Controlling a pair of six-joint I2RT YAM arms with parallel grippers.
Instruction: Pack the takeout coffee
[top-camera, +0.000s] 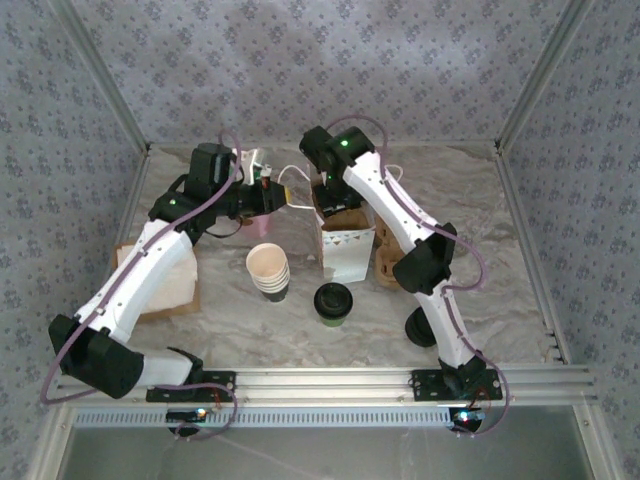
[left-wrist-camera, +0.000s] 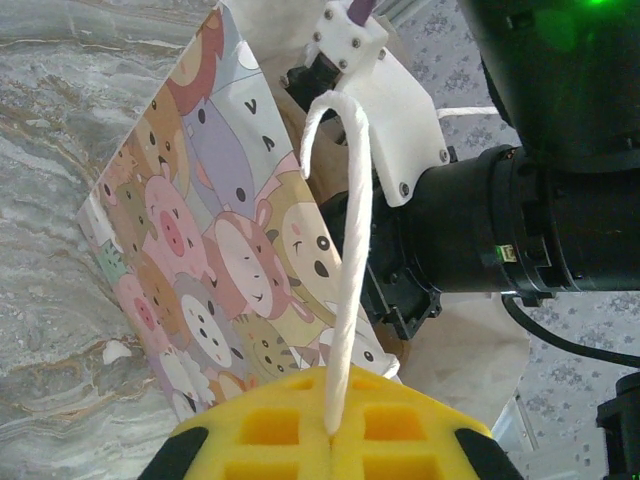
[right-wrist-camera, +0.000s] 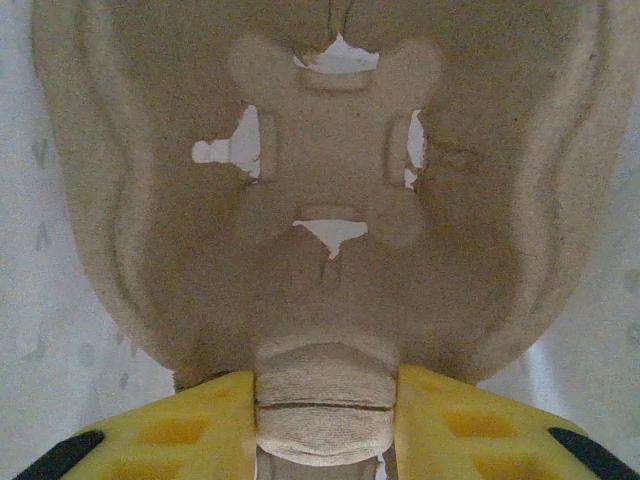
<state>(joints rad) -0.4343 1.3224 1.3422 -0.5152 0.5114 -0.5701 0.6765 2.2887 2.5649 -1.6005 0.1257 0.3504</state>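
The left claw (left-wrist-camera: 335, 432) is closed on the white string handle (left-wrist-camera: 347, 250) of the paper bag (left-wrist-camera: 200, 250) printed with cartoon animals. The loop runs up from between its yellow pads. The right claw (right-wrist-camera: 322, 415) pinches the middle tab of a pulp cup tray (right-wrist-camera: 330, 200), which seems to hang at the bag's mouth, though the overhead view is cluttered there. The coffee cup (top-camera: 333, 300), black lid on, stands upright on the tabletop (top-camera: 230, 330), just in front of the bag, near a stack of open cups (top-camera: 268, 270), apart from both claws.
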